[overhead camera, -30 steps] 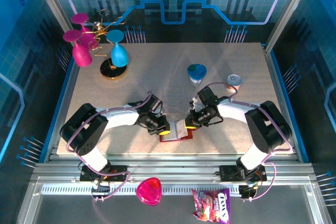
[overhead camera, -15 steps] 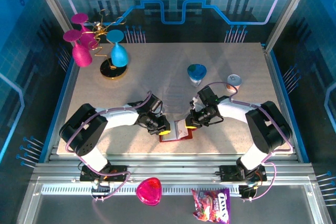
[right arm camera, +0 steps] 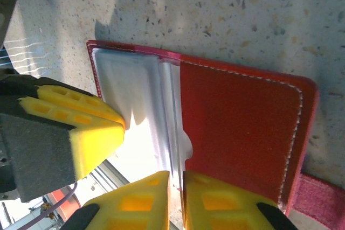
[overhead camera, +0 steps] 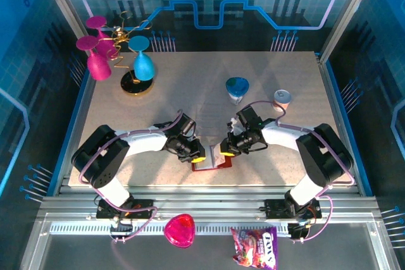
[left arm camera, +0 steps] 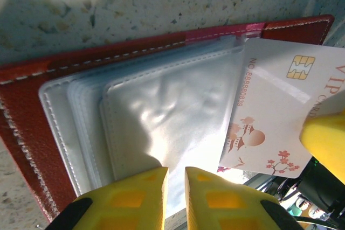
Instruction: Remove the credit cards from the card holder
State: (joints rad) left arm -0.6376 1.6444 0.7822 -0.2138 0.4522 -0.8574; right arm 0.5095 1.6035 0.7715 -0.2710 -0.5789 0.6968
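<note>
**Top external.** Card holder [overhead camera: 212,165], dark red, lies open near the table's [overhead camera: 266,80] near edge. The left gripper [overhead camera: 199,153] and right gripper [overhead camera: 225,150] meet over it. Since a second ago the right gripper has edged slightly toward the left one. The holder has not moved.

**Left wrist.** The left jaws are almost together and appear to pinch the clear pockets [left arm camera: 156,117]. The pale card [left arm camera: 269,111], with chip and blossom print, sticks partway out of a pocket.

**Right wrist.** The right jaws are narrow, and a thin pale edge runs into the gap. Judged to be a grip on that card.

**Status.** Small adjustment only; no card is free yet. The black and blue cards cannot be made out.
</note>
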